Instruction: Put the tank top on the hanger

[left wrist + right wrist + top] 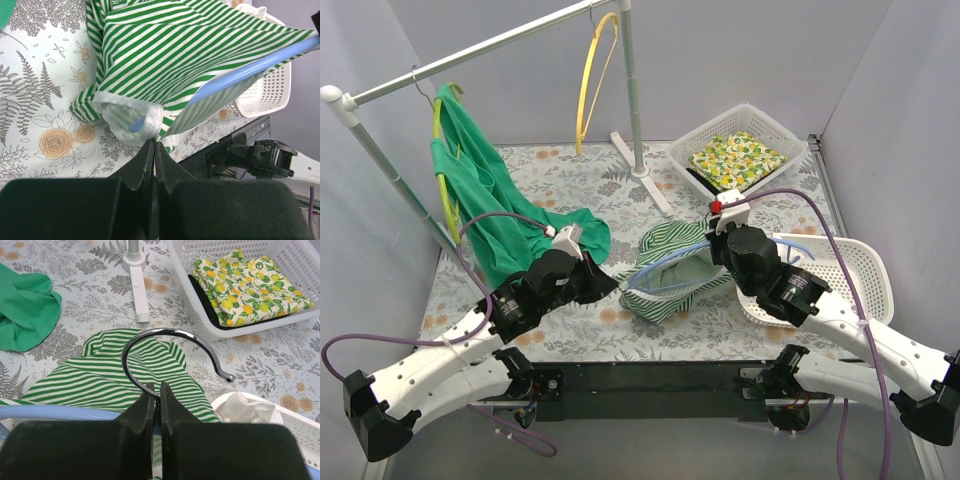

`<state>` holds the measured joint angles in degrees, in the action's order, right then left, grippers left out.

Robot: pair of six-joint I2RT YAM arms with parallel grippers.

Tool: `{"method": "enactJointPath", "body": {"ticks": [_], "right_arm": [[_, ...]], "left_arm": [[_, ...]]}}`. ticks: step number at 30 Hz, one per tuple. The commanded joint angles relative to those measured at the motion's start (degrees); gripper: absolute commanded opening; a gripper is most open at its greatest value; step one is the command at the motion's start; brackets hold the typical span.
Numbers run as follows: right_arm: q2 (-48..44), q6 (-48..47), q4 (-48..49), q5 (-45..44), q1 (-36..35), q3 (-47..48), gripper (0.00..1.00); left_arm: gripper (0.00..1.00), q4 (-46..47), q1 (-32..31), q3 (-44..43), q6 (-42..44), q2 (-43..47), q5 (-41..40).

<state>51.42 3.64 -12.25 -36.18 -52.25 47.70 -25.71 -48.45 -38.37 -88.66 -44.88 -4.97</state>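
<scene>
The green-and-white striped tank top [670,262] lies bunched at the table's middle, draped over the light blue hanger [670,262]. My left gripper [603,281] is shut on the tank top's white-edged hem [150,127], where the hanger's blue tip [136,125] pokes out. The hanger's blue bar [255,67] runs under the cloth. My right gripper [718,246] is shut on the neck of the hanger, below its metal hook [170,340]. The striped tank top [110,377] lies beneath the hook.
A plain green garment [480,190] hangs on a yellow-green hanger from the rail [470,55] at left, its end on the table. A yellow hanger [592,70] hangs at the back. A white basket [745,150] holds yellow-patterned cloth. A white oval basket [840,280] sits at right.
</scene>
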Motion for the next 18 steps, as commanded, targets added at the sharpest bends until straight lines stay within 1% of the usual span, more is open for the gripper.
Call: {"method": "enactJointPath", "body": {"ticks": [1,6,10,15,18], "right_arm": [[-0.18,-1.18,2.41,-0.31,0.04,4.24,0.01],[0.61,1.19,2.85,1.12,0.04,5.99,0.01],[1.58,5.32,3.72,1.99,-0.05,7.93,0.01],[3.42,8.84,4.43,-1.52,-0.4,9.77,0.01],[3.69,9.63,5.3,-0.29,-0.57,10.3,0.01]], "left_arm": [[0.0,-2.06,0.37,-3.64,1.57,0.33,0.57],[0.0,0.22,0.37,-7.85,0.86,-1.52,1.63],[0.0,2.51,0.37,-12.77,-0.02,-3.19,1.28],[0.0,5.23,0.37,-16.47,-0.72,-5.65,0.58],[0.0,6.02,0.37,-18.32,-0.64,-6.44,-0.39]]}}
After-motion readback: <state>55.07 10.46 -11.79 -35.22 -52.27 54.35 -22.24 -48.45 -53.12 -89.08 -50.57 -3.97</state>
